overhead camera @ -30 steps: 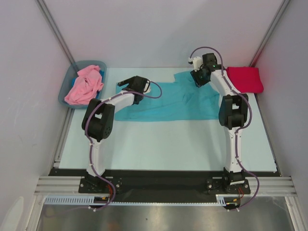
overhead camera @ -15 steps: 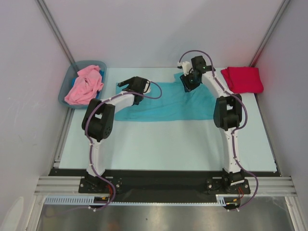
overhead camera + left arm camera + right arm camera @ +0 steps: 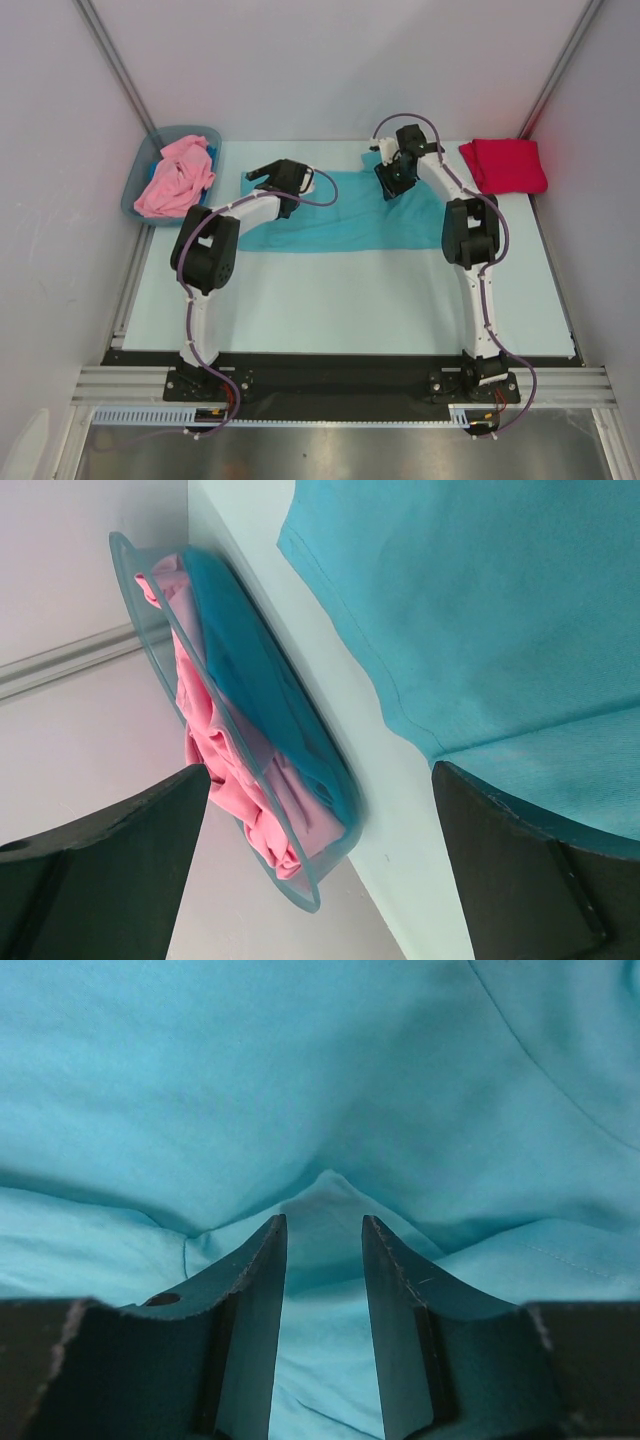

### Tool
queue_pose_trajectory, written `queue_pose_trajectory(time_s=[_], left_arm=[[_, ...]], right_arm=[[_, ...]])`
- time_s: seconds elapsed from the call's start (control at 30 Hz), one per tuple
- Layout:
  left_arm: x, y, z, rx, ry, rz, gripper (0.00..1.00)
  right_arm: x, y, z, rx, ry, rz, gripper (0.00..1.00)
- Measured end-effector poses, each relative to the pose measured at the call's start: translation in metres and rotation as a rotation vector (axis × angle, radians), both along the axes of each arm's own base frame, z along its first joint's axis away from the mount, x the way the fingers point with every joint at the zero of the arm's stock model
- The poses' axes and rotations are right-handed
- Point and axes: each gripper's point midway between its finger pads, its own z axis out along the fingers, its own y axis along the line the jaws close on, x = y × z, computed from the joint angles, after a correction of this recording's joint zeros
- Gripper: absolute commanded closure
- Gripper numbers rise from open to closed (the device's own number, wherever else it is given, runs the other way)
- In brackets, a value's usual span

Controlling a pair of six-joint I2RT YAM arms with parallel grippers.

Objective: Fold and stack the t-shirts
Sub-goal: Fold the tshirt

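About to pinch soft teal t-shirt (image 3: 320,1080) ridge between fingers (image 3: 250,1310)

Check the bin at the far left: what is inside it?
A crumpled pink t-shirt fills the bin. A blue patch shows at its far right edge; anything underneath is covered.

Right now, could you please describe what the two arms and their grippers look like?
Both the left arm and right arm have white links, bulky black joints and a purple cable looping alongside. The left gripper and right gripper are black, each with two flat, tapered fingers.
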Motion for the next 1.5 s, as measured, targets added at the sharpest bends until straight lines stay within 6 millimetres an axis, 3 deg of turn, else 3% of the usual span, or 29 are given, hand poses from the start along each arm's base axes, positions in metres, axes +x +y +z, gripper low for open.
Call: queue_pose_trajectory(time_s=[0.47,0.57,0.93,1.5], left_arm=[[-0.001,-0.004,0.0,0.001,-0.001,-0.008,0.0],[-0.001,-0.005,0.0,0.001,-0.001,-0.009,0.0],[-0.001,-0.007,0.0,0.001,-0.001,-0.013,0.0],[-0.001,-0.008,0.0,0.001,-0.001,-0.015,0.0]], right_arm=[[-0.001,0.011,-0.006,0.02,0.011,-0.002,0.57],[0.0,0.012,-0.006,0.022,0.007,-0.003,0.6],[0.0,0.016,-0.014,0.028,0.016,-0.007,1.0],[0.002,0.017,-0.011,0.034,0.005,-0.007,1.0]])
